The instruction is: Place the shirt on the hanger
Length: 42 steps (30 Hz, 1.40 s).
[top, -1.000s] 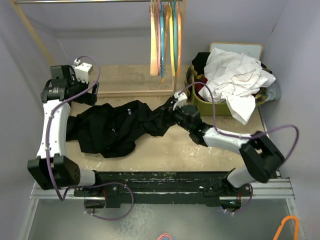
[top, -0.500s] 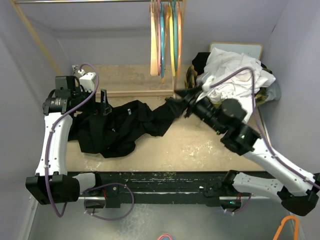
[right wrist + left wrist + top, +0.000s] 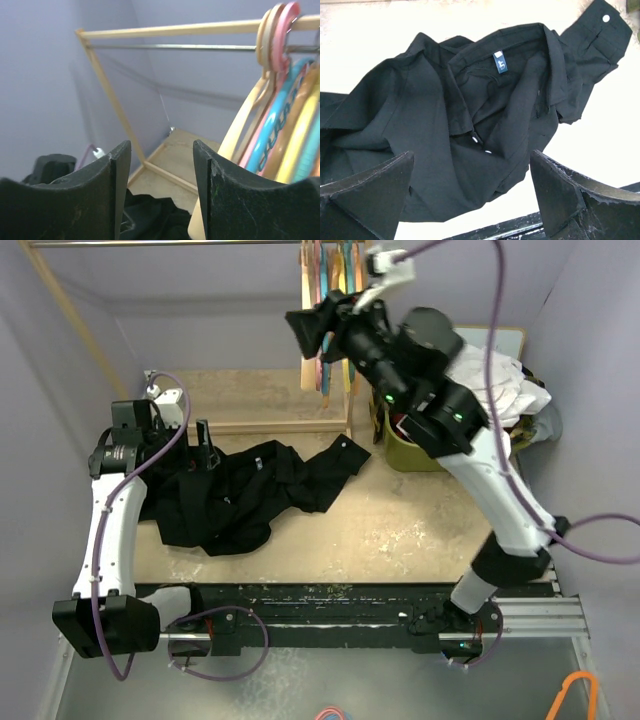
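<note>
The black shirt (image 3: 240, 495) lies crumpled on the table, collar and label up in the left wrist view (image 3: 470, 115); its edge also shows low in the right wrist view (image 3: 150, 220). The cream-beige hanger (image 3: 308, 370) hangs leftmost on the rack rod and shows just right of the jaws in the right wrist view (image 3: 235, 132). My right gripper (image 3: 305, 328) is raised level with the hangers, just left of them, open and empty (image 3: 160, 190). My left gripper (image 3: 200, 445) hovers over the shirt's left part, open and empty (image 3: 472, 200).
Pink, teal, yellow and orange hangers (image 3: 345, 320) hang beside the cream one on the rod (image 3: 160, 243) of the wooden rack frame (image 3: 270, 425). A green basket (image 3: 410, 455) heaped with white cloth (image 3: 480, 390) stands at the right. The black rail (image 3: 320, 595) runs along the front edge.
My right gripper has left the shirt's sleeve and risen up and back to the hangers. The sleeve still lies on the table. The left gripper has shifted a little and turned.
</note>
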Each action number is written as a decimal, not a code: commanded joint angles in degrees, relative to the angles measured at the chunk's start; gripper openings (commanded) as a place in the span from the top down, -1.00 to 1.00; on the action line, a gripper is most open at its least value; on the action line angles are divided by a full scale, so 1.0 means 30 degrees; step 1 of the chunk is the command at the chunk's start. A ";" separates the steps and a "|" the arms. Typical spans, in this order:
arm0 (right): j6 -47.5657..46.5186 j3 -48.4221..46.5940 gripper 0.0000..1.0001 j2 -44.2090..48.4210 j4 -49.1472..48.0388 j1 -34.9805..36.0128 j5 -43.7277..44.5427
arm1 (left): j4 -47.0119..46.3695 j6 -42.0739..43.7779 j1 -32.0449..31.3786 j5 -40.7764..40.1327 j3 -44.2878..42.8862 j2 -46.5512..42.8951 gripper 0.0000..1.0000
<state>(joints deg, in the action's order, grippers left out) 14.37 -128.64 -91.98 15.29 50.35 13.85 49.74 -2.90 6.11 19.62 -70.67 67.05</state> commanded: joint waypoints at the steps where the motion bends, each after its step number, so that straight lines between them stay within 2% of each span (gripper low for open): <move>1: 0.0573 -0.3673 -0.08 -0.3131 0.2252 0.0038 0.1253 | -0.0933 -0.0859 0.0263 -0.1505 0.0037 -0.0759 -0.98; 4: 0.0309 -0.5311 -0.08 -0.4351 0.2469 0.0041 0.2608 | -0.0965 -0.0909 0.0306 -0.1740 0.0151 -0.0805 -0.98; 10: -0.0460 -0.5298 -0.02 -0.5146 0.2413 0.0005 0.4535 | -0.1167 -0.0803 0.0307 -0.1402 0.0327 -0.0896 -0.98; 21: -0.0833 -0.3442 -0.23 -0.4654 0.2473 0.0005 0.6625 | -0.1513 -0.0619 0.0307 -0.1086 0.0801 -0.1214 -0.98; 37: -0.2581 -0.3378 -0.36 -0.4984 0.2485 0.0005 0.8836 | -0.1637 -0.0439 0.0190 -0.0888 0.1175 -0.1466 -0.98; 40: -0.2676 -0.3380 -0.31 -0.5157 0.2497 -0.0021 0.8810 | -0.1666 -0.0415 0.0174 -0.0855 0.1201 -0.1460 -0.98; 42: -0.2713 -0.3325 -0.17 -0.5273 0.2485 -0.0065 0.8744 | -0.1668 -0.0390 0.0161 -0.0848 0.1205 -0.1462 -0.98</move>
<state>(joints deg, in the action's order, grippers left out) 7.81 -138.72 -108.51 24.53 50.35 38.48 47.18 -3.92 6.72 16.08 -67.57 63.94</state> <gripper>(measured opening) 0.641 0.990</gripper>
